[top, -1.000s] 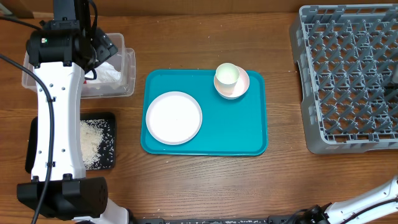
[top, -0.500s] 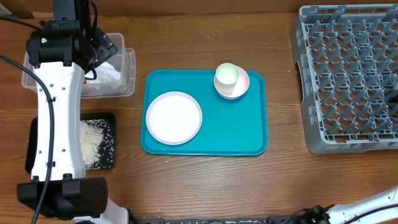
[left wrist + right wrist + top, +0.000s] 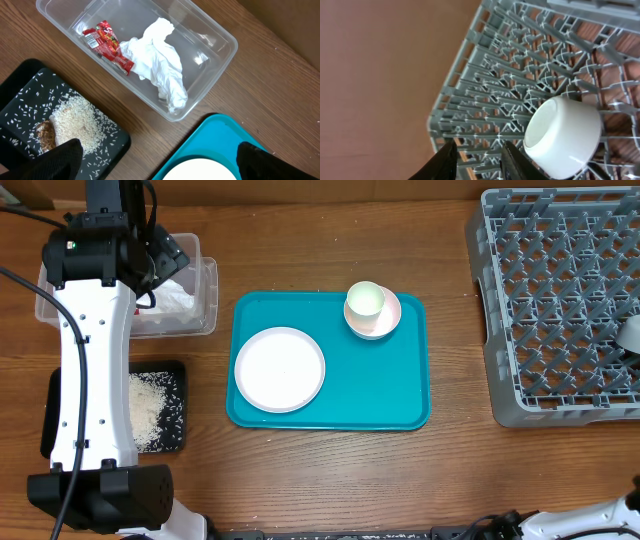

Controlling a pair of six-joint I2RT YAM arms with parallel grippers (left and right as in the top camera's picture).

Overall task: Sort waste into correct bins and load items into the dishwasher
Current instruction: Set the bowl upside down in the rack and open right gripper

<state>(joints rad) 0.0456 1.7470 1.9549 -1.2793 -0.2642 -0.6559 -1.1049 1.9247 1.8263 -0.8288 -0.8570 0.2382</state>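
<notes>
My left gripper (image 3: pixel 159 152) hangs wide open and holds nothing, above the clear tub. The clear tub (image 3: pixel 220 31) contains a crumpled white napkin (image 3: pixel 160 62) and a red wrapper (image 3: pixel 107 42). In the black tray (image 3: pixel 20 82) lie rice (image 3: pixel 75 120) and a brown scrap (image 3: pixel 46 134). The white plate (image 3: pixel 280 368) and the cup (image 3: pixel 365 300) on its pink saucer (image 3: pixel 388 318) sit on the teal tray (image 3: pixel 380 395). A pale bowl (image 3: pixel 562 137) lies on its side in the grey rack (image 3: pixel 510 75). My right gripper (image 3: pixel 479 147) is open just left of it, apart from it.
The grey rack (image 3: pixel 560 300) fills the right side of the table, and the bowl (image 3: pixel 631 332) shows at its right edge. The left arm (image 3: pixel 95 360) stretches over the bins on the left. Bare wood lies between the teal tray and the rack.
My right gripper has opened and let go of the bowl, which now rests in the rack. The dark gripper has drawn out of the overhead view. The left arm has not moved.
</notes>
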